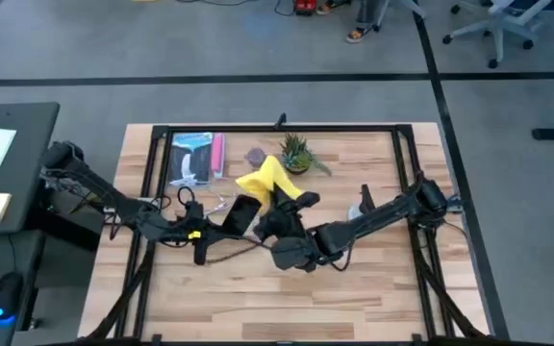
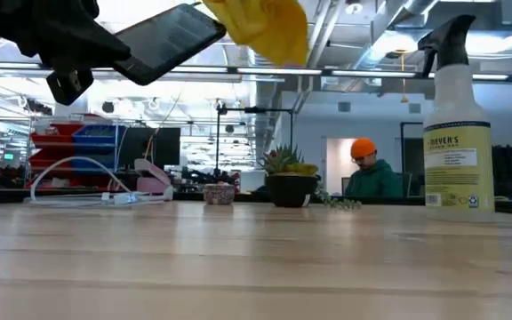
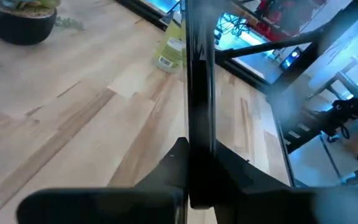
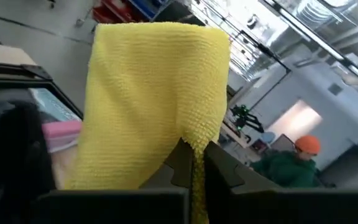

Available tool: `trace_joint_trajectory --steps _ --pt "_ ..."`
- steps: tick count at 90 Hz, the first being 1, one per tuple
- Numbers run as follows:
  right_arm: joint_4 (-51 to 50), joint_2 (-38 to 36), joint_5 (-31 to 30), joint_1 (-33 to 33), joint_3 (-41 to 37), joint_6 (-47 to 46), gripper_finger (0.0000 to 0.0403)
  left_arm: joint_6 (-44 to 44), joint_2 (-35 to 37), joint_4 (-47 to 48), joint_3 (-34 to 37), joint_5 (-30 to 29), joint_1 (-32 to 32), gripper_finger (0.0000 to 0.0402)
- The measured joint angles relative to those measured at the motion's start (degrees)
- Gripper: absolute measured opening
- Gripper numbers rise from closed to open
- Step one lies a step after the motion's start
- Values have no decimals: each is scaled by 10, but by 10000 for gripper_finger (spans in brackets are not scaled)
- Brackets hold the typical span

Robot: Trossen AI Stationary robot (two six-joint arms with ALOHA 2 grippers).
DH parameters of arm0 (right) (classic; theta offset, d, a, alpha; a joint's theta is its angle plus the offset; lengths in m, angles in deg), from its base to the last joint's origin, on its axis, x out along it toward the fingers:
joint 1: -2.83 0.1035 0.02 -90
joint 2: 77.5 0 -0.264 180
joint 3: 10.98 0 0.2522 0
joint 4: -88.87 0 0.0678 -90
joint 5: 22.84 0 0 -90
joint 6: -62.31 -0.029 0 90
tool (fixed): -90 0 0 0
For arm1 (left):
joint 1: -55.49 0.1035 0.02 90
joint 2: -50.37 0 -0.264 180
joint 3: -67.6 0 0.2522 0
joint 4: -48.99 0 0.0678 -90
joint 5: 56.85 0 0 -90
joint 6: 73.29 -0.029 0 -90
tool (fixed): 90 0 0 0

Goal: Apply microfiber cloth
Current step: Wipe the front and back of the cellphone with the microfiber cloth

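Observation:
The black smartphone (image 1: 241, 213) is up in the air, tilted, with my left gripper (image 1: 219, 228) shut on its lower end; in the low view the smartphone (image 2: 169, 40) slants up toward the right. The yellow microfiber cloth (image 1: 269, 180) is held aloft by my right gripper (image 1: 283, 206), which is shut on it. In the low view the cloth (image 2: 263, 27) hangs right at the phone's raised end; I cannot tell whether they touch. The left wrist view shows the phone (image 3: 199, 87) edge-on. In the right wrist view the cloth (image 4: 151, 99) fills the space ahead of the fingers. My left gripper pinches the phone's lower end (image 3: 196, 163) between its two fingers, one on each flat face. The phone runs on ahead of the fingers, lifted clear of the table and tilted upward. My right gripper pinches the cloth at a bunched lower edge (image 4: 194, 148) between its two fingers. The cloth spreads out beyond the fingertips and hangs slack, clear of the table. One layer or several, I cannot tell.
A spray bottle (image 2: 459, 124) stands at the right of the table. A small potted plant (image 1: 296, 154) sits at the far middle, with a pink and white item (image 1: 196, 158) and a white cable (image 2: 78, 182) to its left. The near half of the table (image 1: 287, 298) is bare wood.

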Motion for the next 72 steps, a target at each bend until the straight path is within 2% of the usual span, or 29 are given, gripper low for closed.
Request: trace_joint_trajectory --steps 22,46,64,72 --pt "1 -1 16 31 0 -32 0 1 0 -1 0 -4 0 15" --pt "-42 31 201 -4 0 -178 0 1 0 -12 0 -6 0 15" --pt "-48 63 312 -19 0 -249 0 -7 0 -18 1 -7 0 15" --pt "-48 77 333 -19 0 -268 0 -8 0 -17 1 -8 0 15"
